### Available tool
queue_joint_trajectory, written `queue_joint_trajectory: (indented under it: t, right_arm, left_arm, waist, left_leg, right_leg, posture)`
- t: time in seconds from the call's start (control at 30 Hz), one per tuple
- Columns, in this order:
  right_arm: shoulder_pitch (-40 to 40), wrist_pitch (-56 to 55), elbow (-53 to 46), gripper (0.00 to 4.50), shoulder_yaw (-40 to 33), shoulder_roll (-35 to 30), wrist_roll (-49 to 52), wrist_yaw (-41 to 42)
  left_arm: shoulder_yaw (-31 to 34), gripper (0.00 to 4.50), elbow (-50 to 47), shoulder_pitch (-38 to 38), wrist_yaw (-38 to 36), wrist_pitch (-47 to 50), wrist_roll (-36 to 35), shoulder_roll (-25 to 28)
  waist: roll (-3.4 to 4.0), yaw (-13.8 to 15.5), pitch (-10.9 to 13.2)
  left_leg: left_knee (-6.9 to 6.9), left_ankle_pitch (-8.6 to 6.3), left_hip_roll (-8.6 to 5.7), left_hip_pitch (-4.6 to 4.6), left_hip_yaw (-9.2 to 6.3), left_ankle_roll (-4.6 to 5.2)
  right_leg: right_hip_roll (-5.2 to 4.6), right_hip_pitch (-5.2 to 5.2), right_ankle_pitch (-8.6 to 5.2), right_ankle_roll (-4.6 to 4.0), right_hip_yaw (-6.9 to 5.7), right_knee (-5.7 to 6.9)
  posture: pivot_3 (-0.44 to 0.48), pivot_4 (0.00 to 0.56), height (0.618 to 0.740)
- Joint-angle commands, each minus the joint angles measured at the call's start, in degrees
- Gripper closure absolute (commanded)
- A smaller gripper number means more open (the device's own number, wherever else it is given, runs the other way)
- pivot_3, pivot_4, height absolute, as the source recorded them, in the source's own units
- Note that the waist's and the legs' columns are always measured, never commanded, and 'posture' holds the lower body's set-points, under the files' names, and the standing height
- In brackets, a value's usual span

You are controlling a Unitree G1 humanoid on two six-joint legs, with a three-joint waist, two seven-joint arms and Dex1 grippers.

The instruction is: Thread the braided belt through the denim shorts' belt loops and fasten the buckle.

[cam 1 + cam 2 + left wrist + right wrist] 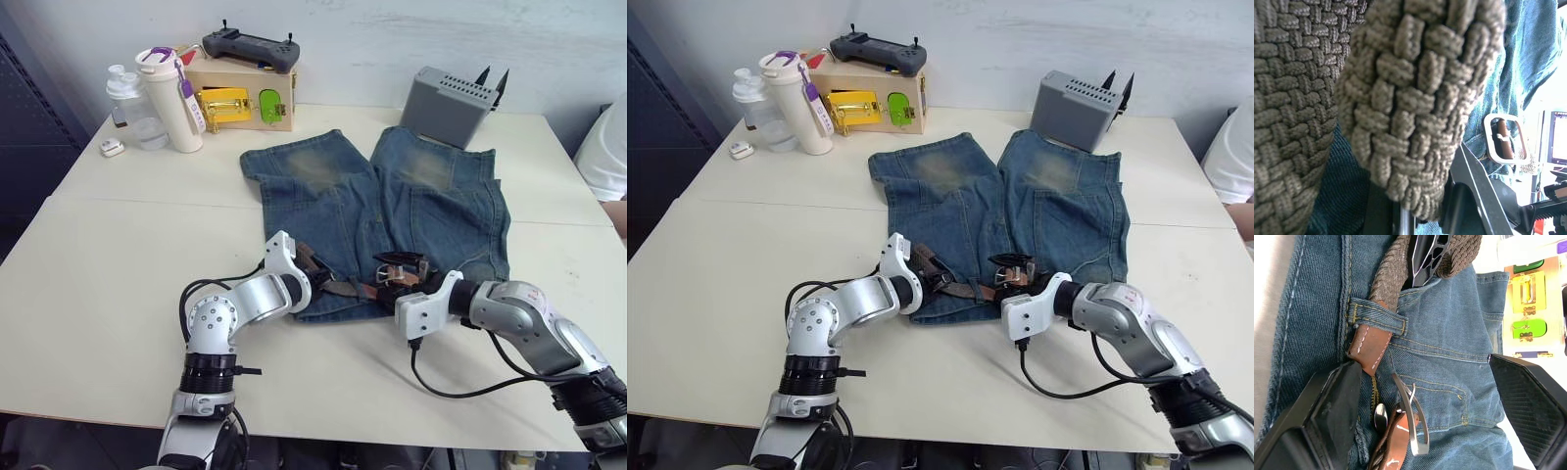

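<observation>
Denim shorts (392, 211) lie flat mid-table, waistband at the near edge. The braided belt (1393, 269) runs along it, its tan tip through a belt loop (1378, 317), the buckle (1413, 418) just beside. Left gripper (306, 266) clamps the belt; right gripper (1422, 406) spreads wide, empty, straddling the buckle.

Both your arms are bent inward, wrists low and close together — your left gripper (312, 266) is clamped shut, while your right gripper (1420, 396) hangs with its fingers (1334, 404) spread wide.
</observation>
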Motion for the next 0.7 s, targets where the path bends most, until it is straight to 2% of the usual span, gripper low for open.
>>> queue_joint_trajectory:
  t: [0.03, 0.27, 0.7]
  right_arm:
    - [-0.7, -5.64, 1.23, 0.09, 1.35, -0.3, -4.72, -3.45]
    - [-1.77, -12.95, 4.82, 0.09, 1.68, -1.05, -9.95, -8.23]
    - [-2.09, -17.0, 8.83, 0.09, 2.05, -0.59, -13.92, -13.01]
  left_arm:
    - [-1.5, 4.5, 2.23, 1.41, 0.76, 2.48, 0.85, -1.3]
    - [-0.98, 4.5, 2.31, 1.35, 0.77, 2.73, 1.05, -1.7]
    - [-0.16, 4.5, 1.99, 1.85, 1.02, 2.62, 1.19, -2.44]
  waist:
    - [-0.01, -0.02, -0.01]
    - [-0.02, -0.01, -0.01]
    - [-0.07, -0.05, -0.04]
  left_leg:
    - [0.0, 0.0, 0.0, 0.0, 0.0, 0.0]
    - [0.0, 0.0, 0.0, 0.01, 0.0, -0.01]
    - [-0.01, 0.0, 0.0, 0.09, 0.0, -0.01]
  right_leg:
    - [0.0, 0.0, 0.0, 0.0, 0.0, 0.0]
    - [0.0, 0.01, 0.0, 0.0, 0.0, -0.01]
    - [0.0, 0.09, 0.0, 0.0, 0.0, -0.03]
  posture:
    - [0.0, 0.15, 0.735]
    - [0.0, 0.15, 0.735]
    - [0.0, 0.15, 0.735]
